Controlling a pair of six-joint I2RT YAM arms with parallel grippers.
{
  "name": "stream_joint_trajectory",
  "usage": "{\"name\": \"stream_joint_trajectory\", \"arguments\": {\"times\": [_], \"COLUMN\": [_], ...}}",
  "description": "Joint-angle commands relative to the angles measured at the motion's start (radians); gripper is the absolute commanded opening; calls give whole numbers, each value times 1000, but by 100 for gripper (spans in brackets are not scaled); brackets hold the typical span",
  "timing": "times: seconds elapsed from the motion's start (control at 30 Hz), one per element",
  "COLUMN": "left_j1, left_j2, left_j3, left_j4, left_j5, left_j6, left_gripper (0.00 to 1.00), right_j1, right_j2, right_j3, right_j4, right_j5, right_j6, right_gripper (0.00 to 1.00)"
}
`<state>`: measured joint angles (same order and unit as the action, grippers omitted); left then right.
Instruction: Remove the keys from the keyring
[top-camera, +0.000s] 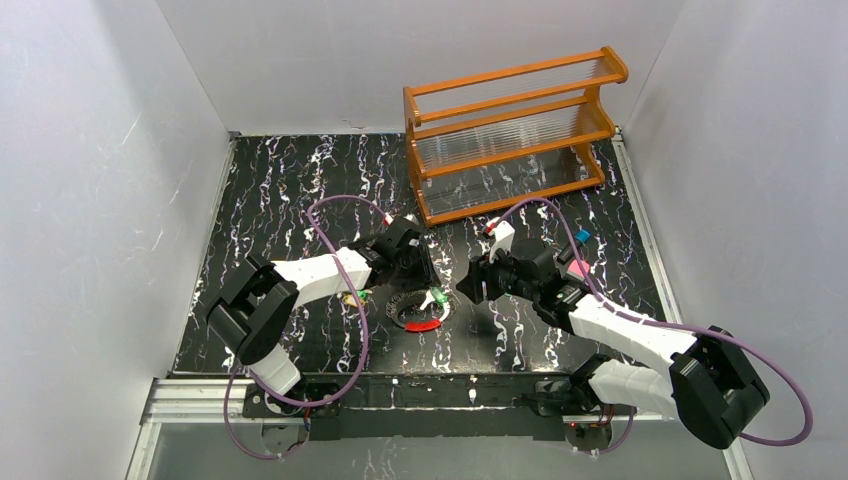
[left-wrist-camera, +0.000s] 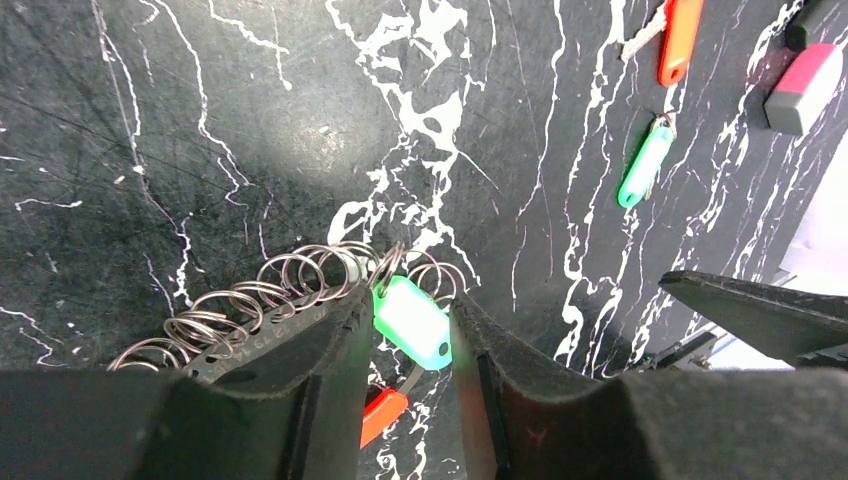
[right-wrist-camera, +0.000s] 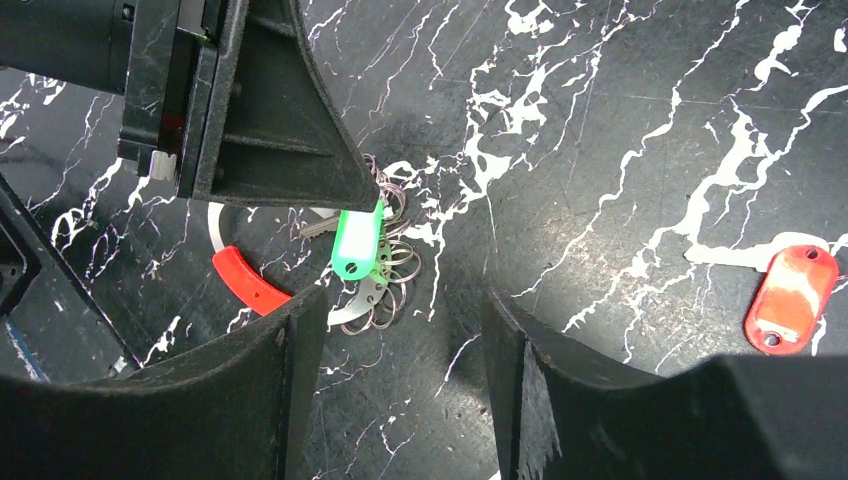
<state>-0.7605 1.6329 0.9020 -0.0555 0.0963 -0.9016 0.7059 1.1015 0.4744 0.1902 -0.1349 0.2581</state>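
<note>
The keyring (top-camera: 405, 303) lies on the black marbled table, a silvery coil (left-wrist-camera: 260, 300) with a red segment (right-wrist-camera: 250, 285). A green key (left-wrist-camera: 410, 320) hangs on the coil's rings and stands between my left gripper's (left-wrist-camera: 410, 300) fingers, touching both. My left gripper (top-camera: 428, 283) is shut on it, over the ring's right side. To the right of the keyring, my right gripper (top-camera: 468, 285) faces it, open and empty, and the coil (right-wrist-camera: 385, 290) shows just beyond its fingertips (right-wrist-camera: 310, 310). Another green key (left-wrist-camera: 645, 165) and a red key (left-wrist-camera: 680, 40) lie loose on the table.
An orange wooden rack (top-camera: 515, 130) stands at the back right. A loose red key (right-wrist-camera: 790, 297) lies to the right of my right gripper. White walls close in the table on three sides. Purple cables loop over both arms.
</note>
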Motion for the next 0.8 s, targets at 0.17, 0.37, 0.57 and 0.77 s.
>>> {"name": "stream_joint_trajectory", "arguments": {"times": [0.17, 0.37, 0.57, 0.77], "left_j1": [32, 34, 33, 39], "left_j2": [-11, 4, 6, -11], "left_j3": [-56, -66, -74, -98], "left_j4": [8, 36, 51, 75], "left_j5": [58, 97, 108, 92], "left_j6": [-13, -17, -33, -56], "left_gripper": [31, 30, 29, 30], "right_j1": [-11, -12, -14, -14], "right_j2": [-1, 13, 39, 115], "right_j3": [-7, -2, 3, 49], "right_j4": [55, 61, 79, 82], "right_j5": [-13, -26, -51, -100], "right_j6": [4, 6, 28, 109], "right_gripper": [65, 65, 64, 56]}}
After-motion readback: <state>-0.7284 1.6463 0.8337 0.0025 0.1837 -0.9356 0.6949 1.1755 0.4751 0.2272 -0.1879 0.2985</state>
